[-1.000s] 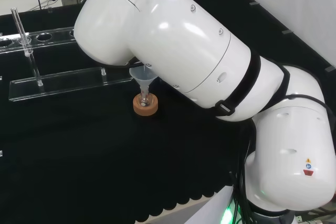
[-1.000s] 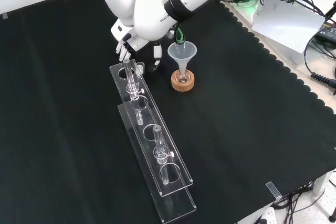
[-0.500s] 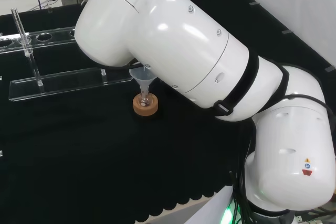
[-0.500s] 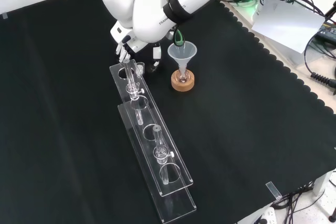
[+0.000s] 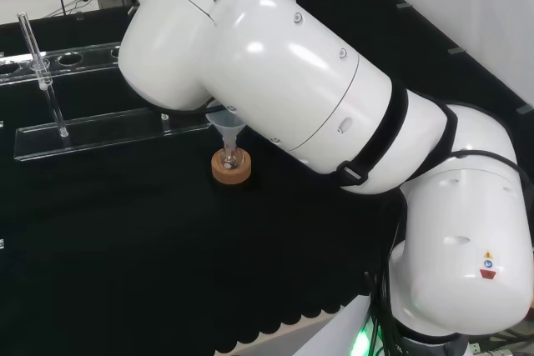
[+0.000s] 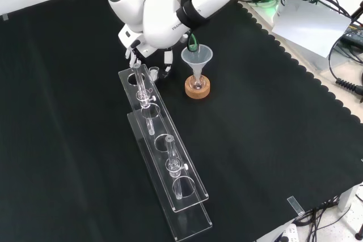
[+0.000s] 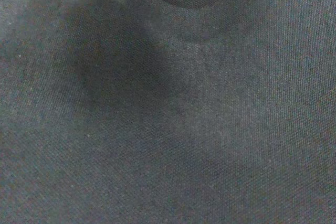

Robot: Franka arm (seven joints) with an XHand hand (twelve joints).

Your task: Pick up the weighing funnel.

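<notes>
Weighing funnel (image 6: 152, 72) lies just beside the tube rack (image 6: 191, 195) — the hand (image 6: 134, 49), already low and partly closed at it, should keep closing without nudging the rack.

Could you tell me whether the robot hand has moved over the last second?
Yes, slightly: in the front view the black and white robot hand has drifted left, away from the clear cone-shaped funnel.

Arm (image 5: 284, 81): one, white, links bent forward and low in the head view; came in from the top of the front view, round-capped link foremost. Hand (image 6: 138, 48): black and white, tucked under that link, palm down, fingers (image 6: 131, 55) hanging fairly straight, thumb (image 6: 168, 58) spread apart
</notes>
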